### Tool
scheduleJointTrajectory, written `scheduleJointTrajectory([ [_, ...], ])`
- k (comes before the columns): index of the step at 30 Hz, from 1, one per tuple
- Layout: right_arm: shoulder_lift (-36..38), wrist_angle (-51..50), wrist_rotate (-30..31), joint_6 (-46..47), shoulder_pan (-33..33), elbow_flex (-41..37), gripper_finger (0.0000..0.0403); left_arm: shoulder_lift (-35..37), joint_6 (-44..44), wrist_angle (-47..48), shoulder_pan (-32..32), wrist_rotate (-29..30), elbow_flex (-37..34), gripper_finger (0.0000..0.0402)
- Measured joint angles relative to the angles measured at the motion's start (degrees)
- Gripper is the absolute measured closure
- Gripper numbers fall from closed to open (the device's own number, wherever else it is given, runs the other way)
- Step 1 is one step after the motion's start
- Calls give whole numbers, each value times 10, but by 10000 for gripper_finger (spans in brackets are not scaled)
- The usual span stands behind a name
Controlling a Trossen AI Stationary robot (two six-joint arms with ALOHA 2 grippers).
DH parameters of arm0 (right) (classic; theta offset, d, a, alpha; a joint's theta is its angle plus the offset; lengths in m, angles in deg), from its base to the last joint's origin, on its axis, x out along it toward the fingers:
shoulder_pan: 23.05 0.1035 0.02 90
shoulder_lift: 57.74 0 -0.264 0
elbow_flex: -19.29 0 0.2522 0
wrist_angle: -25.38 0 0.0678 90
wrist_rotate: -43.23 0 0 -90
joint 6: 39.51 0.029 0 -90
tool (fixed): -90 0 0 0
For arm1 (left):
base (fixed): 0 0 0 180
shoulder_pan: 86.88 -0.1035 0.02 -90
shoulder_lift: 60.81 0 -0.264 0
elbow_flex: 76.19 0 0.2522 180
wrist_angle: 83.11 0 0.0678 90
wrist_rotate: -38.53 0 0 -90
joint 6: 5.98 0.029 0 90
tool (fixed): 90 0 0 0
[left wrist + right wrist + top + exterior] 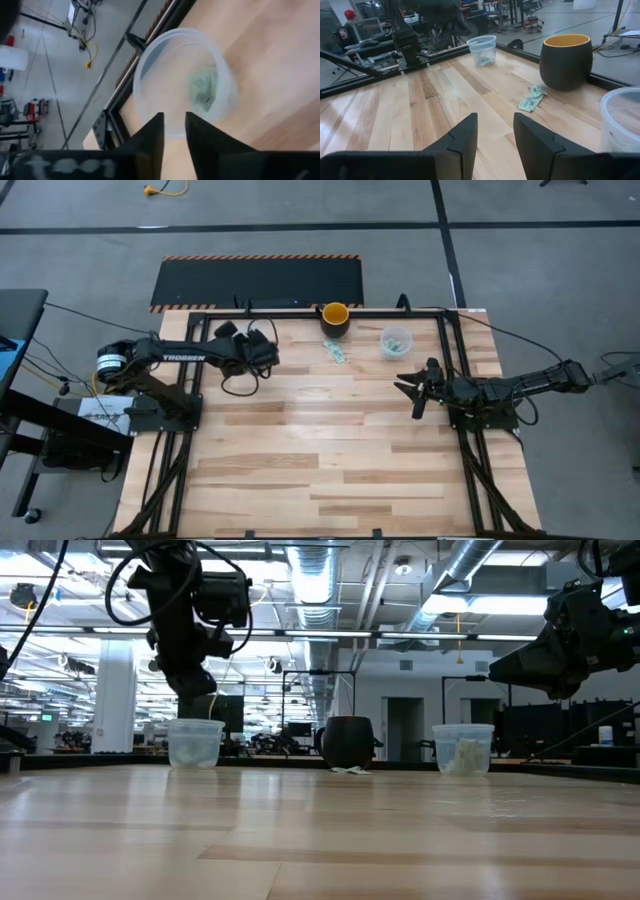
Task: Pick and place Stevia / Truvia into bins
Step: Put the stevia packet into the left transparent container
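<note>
Sachets [532, 98]: a few lie loose on the table just beside the dark cup [566, 60], between the two bins.

Progress: left bin [182, 82] holds a greenish wad of packets; right bin [396, 341] also holds some. Judged partway done, with the loose ones by the dark cup left to clear.

Left gripper [174, 130]: poised directly over the left bin, fingers a narrow gap apart, nothing seen between them. Judged a drop just made or in hand; cannot confirm.

Right gripper [495, 131]: fingers apart, empty, touching nothing. It hangs above the table near the right bin, facing the loose sachets; probably the next pick.
</note>
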Motion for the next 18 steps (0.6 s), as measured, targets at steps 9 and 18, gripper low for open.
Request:
scheduleJointTrajectory([
  [9, 0, 0, 0, 0, 0, 0, 282, 0, 42, -18, -28, 63, 0, 284],
  [18, 0, 0, 0, 0, 0, 0, 282, 33, 327, -369, -11, -391, -14, 301],
])
